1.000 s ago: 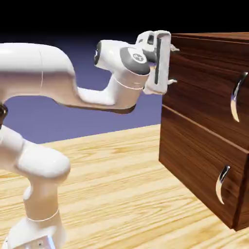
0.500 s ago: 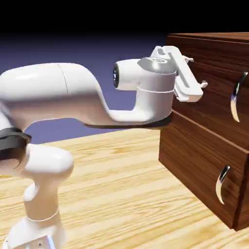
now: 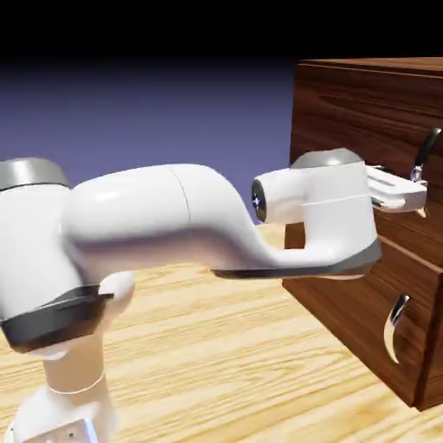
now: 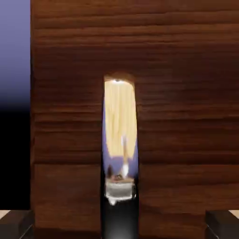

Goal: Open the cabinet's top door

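While the cabinet (image 3: pixel 363 121) stands shut at the right, the gripper (image 3: pixel 414 197) has dropped lower and reached the top door (image 3: pixel 381 147), jaws open beside its handle (image 4: pixel 120 140).

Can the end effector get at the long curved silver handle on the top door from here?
Probably yes: the end effector sits level at the long curved silver handle, which shows centred between its open fingertips, nothing between.

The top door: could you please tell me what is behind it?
Nothing behind the top door shows: it sits flush in the cabinet, so the inside is covered. In front, the pincer faces its silver handle.
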Controlling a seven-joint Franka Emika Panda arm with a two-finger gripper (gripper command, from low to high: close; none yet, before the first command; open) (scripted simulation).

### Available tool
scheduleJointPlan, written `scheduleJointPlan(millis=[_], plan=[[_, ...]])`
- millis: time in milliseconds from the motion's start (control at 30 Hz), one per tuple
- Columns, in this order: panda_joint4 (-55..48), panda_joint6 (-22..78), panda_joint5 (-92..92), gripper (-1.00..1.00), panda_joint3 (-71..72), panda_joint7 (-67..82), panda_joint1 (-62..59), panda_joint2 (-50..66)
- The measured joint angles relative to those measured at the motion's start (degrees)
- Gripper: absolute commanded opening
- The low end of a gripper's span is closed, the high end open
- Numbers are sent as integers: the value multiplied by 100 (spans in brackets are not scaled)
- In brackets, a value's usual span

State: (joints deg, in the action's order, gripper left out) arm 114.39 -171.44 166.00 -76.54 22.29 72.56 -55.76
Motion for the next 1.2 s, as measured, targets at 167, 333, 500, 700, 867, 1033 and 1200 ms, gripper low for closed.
scheduleJointPlan(millis=[167, 333, 500, 700, 867, 1033, 1200], plan=[[-524, 7, 0, -100, -363, 25, 632, 93], [229, 439, 1, -100, 119, -406, -198, 396], [975, 807, 0, -100, 805, -1041, -1236, 828], [1614, 1041, -5, -100, 1757, -1832, -2482, 1311], [1959, 1098, 0, -100, 2629, -2541, -3520, 1663], [2621, 1340, -677, -100, 3550, -2190, -4558, 1431], [3436, 1649, -1768, -100, 4555, -1545, -5590, 897]])
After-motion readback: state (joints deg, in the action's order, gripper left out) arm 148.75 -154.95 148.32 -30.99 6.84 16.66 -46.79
